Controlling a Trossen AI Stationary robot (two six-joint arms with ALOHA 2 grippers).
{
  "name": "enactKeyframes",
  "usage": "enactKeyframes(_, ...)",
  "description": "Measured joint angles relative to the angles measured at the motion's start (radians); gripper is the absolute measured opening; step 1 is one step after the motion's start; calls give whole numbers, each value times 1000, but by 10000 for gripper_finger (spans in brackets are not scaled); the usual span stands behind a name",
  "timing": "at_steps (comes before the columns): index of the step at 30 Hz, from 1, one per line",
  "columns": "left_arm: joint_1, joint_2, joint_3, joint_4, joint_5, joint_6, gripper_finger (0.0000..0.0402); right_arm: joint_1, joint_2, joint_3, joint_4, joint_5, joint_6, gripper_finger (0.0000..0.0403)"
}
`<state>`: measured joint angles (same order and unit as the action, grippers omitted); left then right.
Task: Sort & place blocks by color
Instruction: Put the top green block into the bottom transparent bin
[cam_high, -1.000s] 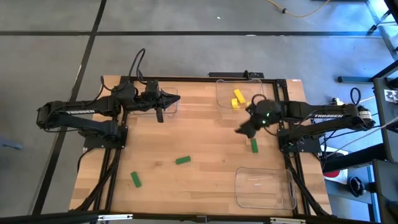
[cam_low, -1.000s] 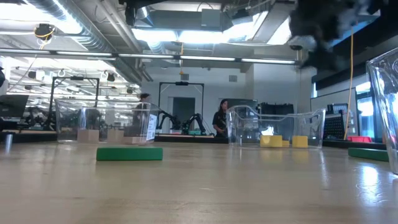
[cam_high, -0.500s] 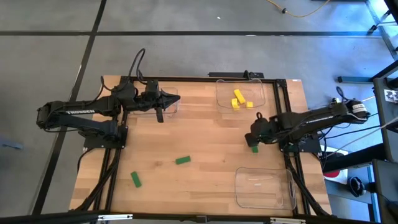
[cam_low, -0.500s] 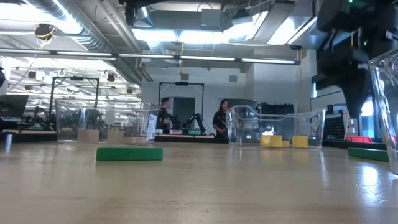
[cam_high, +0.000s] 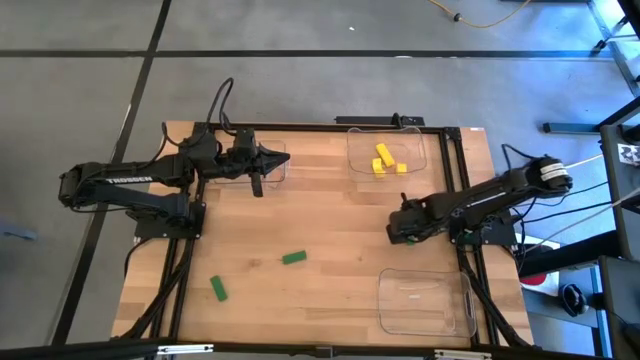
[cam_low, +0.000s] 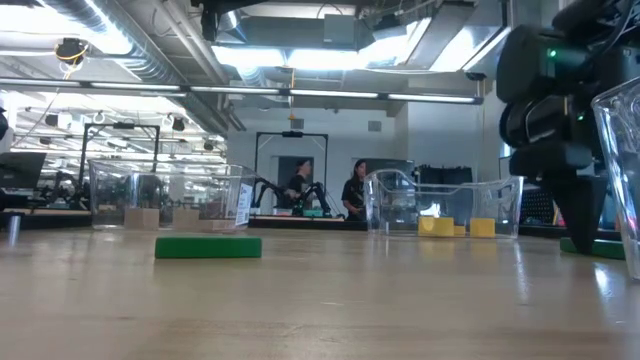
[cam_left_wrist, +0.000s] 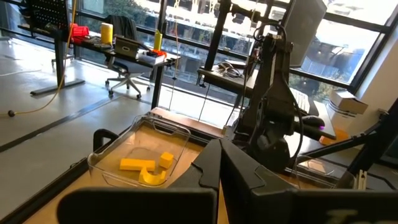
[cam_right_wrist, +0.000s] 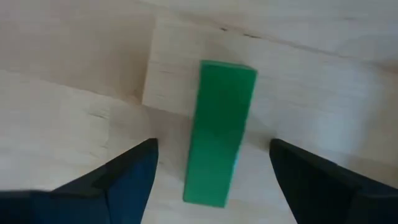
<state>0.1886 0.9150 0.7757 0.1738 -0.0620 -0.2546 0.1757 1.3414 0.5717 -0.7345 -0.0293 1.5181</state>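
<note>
My left gripper (cam_high: 258, 183) waits pinched together at the upper left of the worktop (cam_high: 320, 215). From above, my right gripper (cam_high: 398, 230) hides a green block (cam_right_wrist: 219, 130) at mid right. Only the wrist view shows it between my wide-apart fingers (cam_right_wrist: 127, 171), untouched.

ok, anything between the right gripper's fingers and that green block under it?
Nothing visible. In the right wrist view the green block lies flat on bare table, with the right gripper open and a finger on either side of it. No other block or tray is in that gap.
</note>
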Motion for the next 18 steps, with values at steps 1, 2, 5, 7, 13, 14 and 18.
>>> enactKeyframes(1,0,0,0,0,0,0,0,0,13,2,3,0,0,307)
enactKeyframes(2,0,0,0,0,0,0,0,0,23,4,4,0,-1,302)
enactKeyframes(5,0,0,0,0,0,0,0,0,43,6,2,0,-1,276)
enactKeyframes(7,0,0,0,0,0,0,0,0,47,6,-4,-2,-1,251)
enactKeyframes(13,0,0,0,0,0,0,0,0,48,5,-10,-10,-3,160)
enactKeyframes(14,0,0,0,0,0,0,0,0,48,5,-11,-11,-5,144)
enactKeyframes(18,0,0,0,0,0,0,0,0,30,5,-11,-10,-60,101)
